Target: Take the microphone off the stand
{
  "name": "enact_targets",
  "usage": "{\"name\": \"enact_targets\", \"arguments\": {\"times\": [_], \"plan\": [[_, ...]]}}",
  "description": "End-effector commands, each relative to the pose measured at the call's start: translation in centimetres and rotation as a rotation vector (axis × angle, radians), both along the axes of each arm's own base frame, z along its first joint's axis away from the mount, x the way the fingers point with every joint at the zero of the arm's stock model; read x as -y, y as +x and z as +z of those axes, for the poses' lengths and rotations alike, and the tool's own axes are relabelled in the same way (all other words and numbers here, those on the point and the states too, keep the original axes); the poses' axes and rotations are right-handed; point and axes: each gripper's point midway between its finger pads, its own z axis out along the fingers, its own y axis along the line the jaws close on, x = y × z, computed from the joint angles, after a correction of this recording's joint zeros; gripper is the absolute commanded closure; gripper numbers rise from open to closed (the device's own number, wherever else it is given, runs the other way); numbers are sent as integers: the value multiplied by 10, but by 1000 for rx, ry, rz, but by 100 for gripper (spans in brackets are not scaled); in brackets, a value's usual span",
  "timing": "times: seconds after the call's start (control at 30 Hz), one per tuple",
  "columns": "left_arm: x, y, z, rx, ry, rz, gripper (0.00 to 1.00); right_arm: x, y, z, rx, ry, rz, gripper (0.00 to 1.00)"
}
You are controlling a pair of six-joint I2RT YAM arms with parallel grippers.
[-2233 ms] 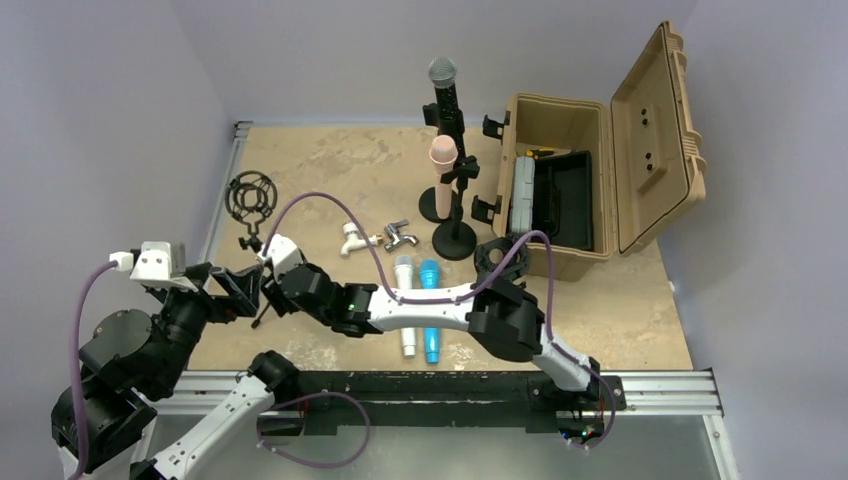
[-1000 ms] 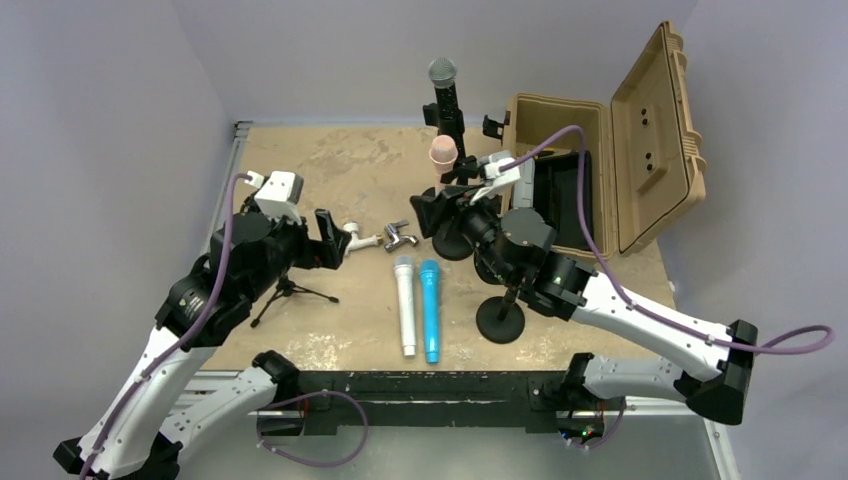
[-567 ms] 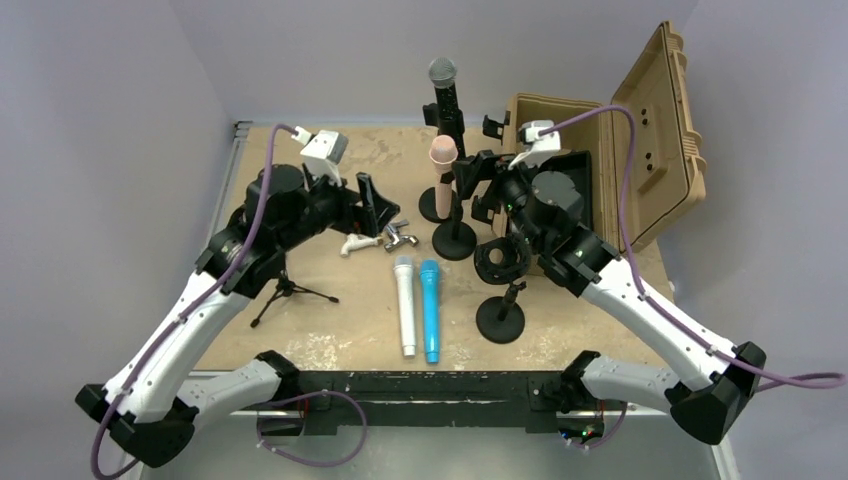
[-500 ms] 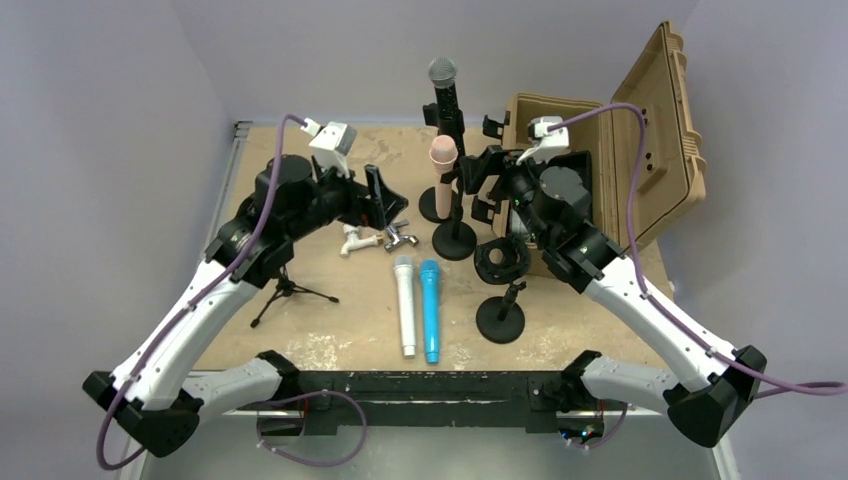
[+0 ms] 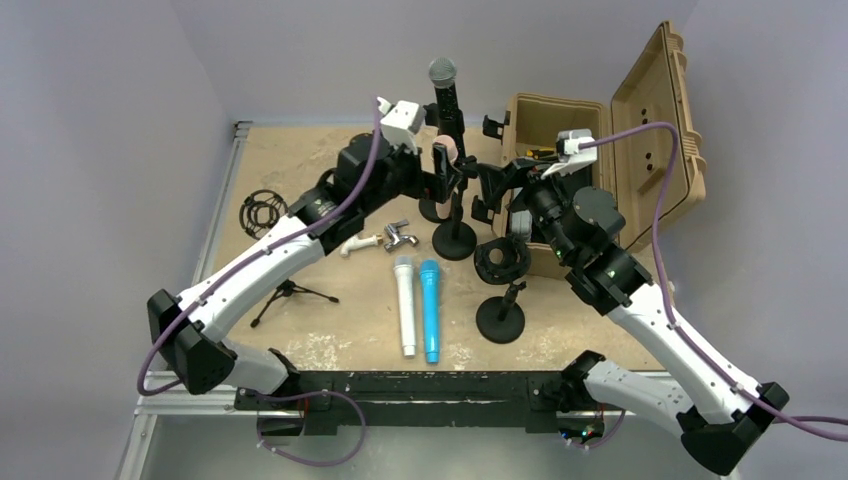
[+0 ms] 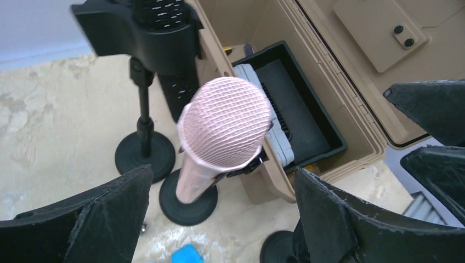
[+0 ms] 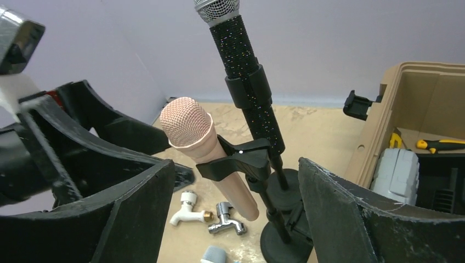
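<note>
Flanking pink mic [image 6: 225, 123], L jaws gape, not touching; R jaws gape near its clip [image 7: 237, 158]; black mic [image 7: 241, 55] just behind, tan case [image 5: 650, 110] beside.

Sandy table [image 5: 310, 165], seen from my overhead feed.
Lying on it I count a white microphone [image 5: 405, 305] beside a blue microphone [image 5: 431, 312], two taps [image 5: 400, 236] (one white, one chrome), a small tripod [image 5: 287, 293], three round-based stands [image 5: 455, 241] and an open tan case [image 5: 655, 140].
</note>
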Motion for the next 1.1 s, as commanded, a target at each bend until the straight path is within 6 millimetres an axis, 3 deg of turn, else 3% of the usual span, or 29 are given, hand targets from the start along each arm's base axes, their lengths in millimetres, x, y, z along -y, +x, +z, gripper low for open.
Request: {"name": "enact_targets", "arguments": {"times": [0.0, 0.3, 0.47, 0.77, 0.83, 0.9, 1.07], "plan": [[9, 22, 49, 217, -27, 113, 3, 11, -8, 2, 25, -24, -20, 19], [2, 46, 35, 189, -26, 287, 14, 13, -12, -5, 23, -36, -10, 19], [6, 46, 34, 188, -33, 274, 19, 12, -12, -7, 21, -39, -6, 20], [16, 41, 24, 162, -19, 212, 36, 0, -2, -33, -41, -69, 12, 19], [19, 38, 22, 159, -13, 185, 42, -3, 4, -36, -53, -88, 9, 16], [25, 34, 21, 167, -3, 137, 52, -6, 12, -54, -116, -139, -5, 16], [29, 25, 24, 223, 71, 27, 94, -6, 19, -60, -105, -193, -20, 11]]}}
